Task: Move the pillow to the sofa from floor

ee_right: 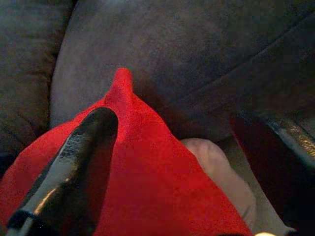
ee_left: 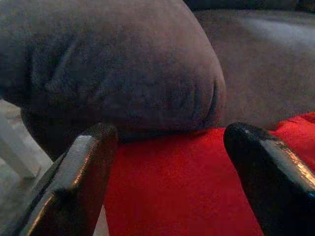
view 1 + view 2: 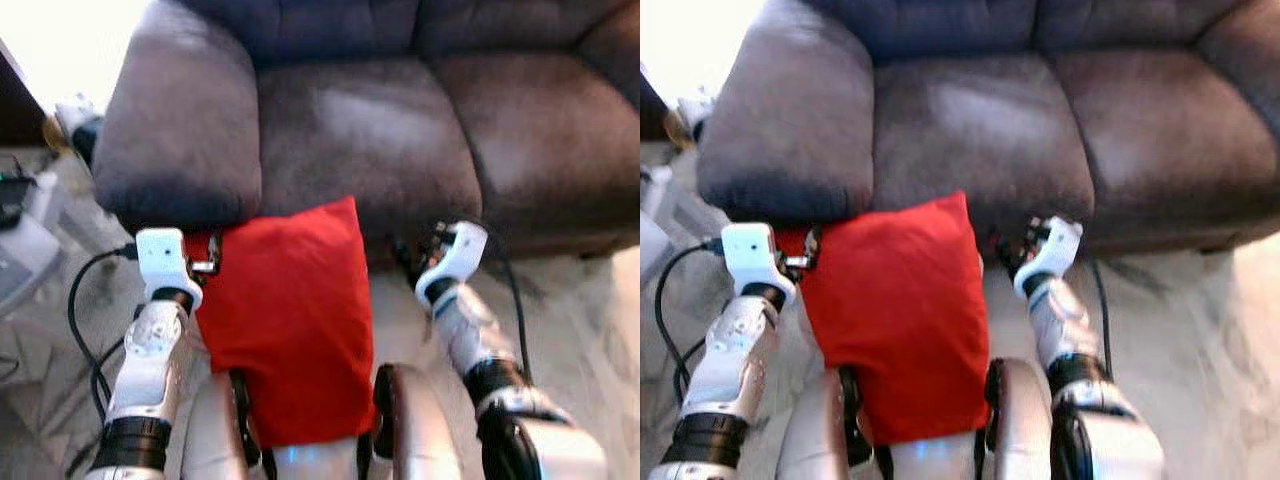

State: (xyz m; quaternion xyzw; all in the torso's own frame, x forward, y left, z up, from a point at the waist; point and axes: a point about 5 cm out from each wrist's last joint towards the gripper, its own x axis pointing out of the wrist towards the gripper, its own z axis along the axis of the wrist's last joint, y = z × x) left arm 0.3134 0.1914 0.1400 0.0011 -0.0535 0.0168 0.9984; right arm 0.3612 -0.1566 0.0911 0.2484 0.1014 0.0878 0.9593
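- Pale, patterned floor (image 3: 580, 300) runs along the lower part of the head views, with a black cable (image 3: 80, 320) looping at the lower left and some blurred clutter at the far left edge.
- Left tool (image 3: 205, 262) sits at the left centre of the frame, just below the sofa's armrest (image 3: 175, 120), at the pillow's upper left corner; in its wrist view the two black fingers (image 2: 78, 182) stand wide apart with red cloth between them, not pinched.
- Red pillow (image 3: 285, 320) fills the middle lower frame, lying across the robot's front with its upper edge against the sofa's front, below the seat cushion (image 3: 370, 140).
- Dark grey-brown sofa (image 3: 520, 130) spans the upper frame.
- Right tool (image 3: 425, 248) is right of centre, near the pillow's upper right corner; its fingers (image 1: 74, 167) are spread wide, both clear of the red cloth.
- Handling, as a judgement: the pillow looks light, soft and yielding, so it will sag and fold if held at one point. A hold on both side edges near the upper corners, squeezing the filling, should carry it best; the cloth seems grippy enough, and nothing is fragile.
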